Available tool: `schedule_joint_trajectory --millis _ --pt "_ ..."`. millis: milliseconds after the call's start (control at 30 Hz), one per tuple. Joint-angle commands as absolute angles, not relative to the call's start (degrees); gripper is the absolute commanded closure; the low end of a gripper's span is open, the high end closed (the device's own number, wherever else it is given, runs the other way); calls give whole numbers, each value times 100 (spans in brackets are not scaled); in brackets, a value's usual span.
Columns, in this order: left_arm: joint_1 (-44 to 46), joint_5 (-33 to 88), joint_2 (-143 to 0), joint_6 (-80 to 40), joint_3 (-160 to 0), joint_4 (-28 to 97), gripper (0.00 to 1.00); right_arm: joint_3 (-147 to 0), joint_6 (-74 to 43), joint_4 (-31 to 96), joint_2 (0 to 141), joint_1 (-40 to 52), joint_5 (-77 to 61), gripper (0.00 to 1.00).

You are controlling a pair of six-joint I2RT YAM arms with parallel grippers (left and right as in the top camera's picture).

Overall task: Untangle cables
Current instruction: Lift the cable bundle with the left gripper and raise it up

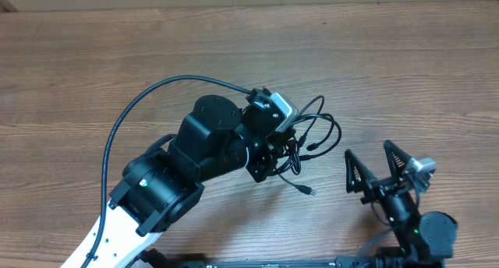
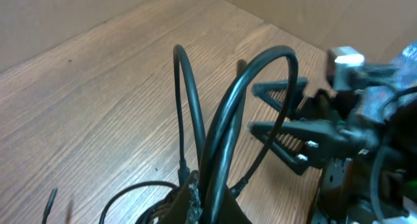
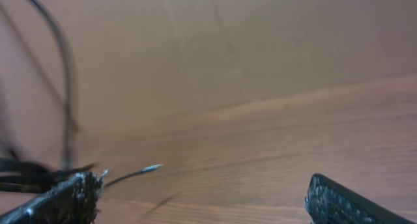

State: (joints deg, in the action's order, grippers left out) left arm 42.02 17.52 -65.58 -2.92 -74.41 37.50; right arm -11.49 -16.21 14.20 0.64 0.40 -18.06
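The cables (image 1: 321,134) are thin black cords in tangled loops at the table's middle. One silver-tipped plug end (image 1: 309,192) trails toward the front. My left gripper (image 1: 274,153) is at the left side of the bundle. In the left wrist view its jaws (image 2: 210,201) are shut on a cable loop (image 2: 225,120) that arches up from them. My right gripper (image 1: 367,149) is open and empty, just right of the tangle, not touching it. In the right wrist view its fingers (image 3: 202,198) stand wide apart, with a silver-tipped plug (image 3: 150,167) and a cable loop (image 3: 66,87) at the left.
The wooden table (image 1: 405,58) extends all around. A thick black arm cable (image 1: 129,112) arcs over the left arm. The open right gripper (image 2: 287,123) shows just behind the loops in the left wrist view.
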Motion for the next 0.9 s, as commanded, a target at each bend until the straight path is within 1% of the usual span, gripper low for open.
schedule_joint_trajectory --millis 0,167,233,267,367,433,600,733,867 --pt "4228 1765 -6431 -543 -7603 3629 96 -2215 -1664 2279 19 30 -2196 0" --pt "4228 1802 -6431 -1037 -7603 3297 96 -3529 -1667 3785 30 30 -2231 0" --pt "4222 1990 -6431 -1638 -7603 2858 96 -4051 -1669 4410 30 30 -2322 0" --pt "4176 2373 -6431 -2060 -7603 2471 96 -4200 -1667 4525 30 30 -2482 0" --pt "3953 3566 -6438 -2469 -7603 1509 96 -4289 -1669 4292 30 30 -2845 0" --pt "3826 3870 -6438 -2491 -7603 1315 96 -4289 -1671 4202 30 30 -2976 0" --pt "3675 4274 -6440 -2541 -7603 1367 96 -4289 -1706 4038 30 30 -3489 0" --pt "3675 4333 -6438 -2609 -7603 1345 96 -4287 -2340 4040 40 30 -3487 0" --pt "3675 4309 -6438 -2856 -7603 1343 96 -4285 -2536 4056 137 30 -3789 0"
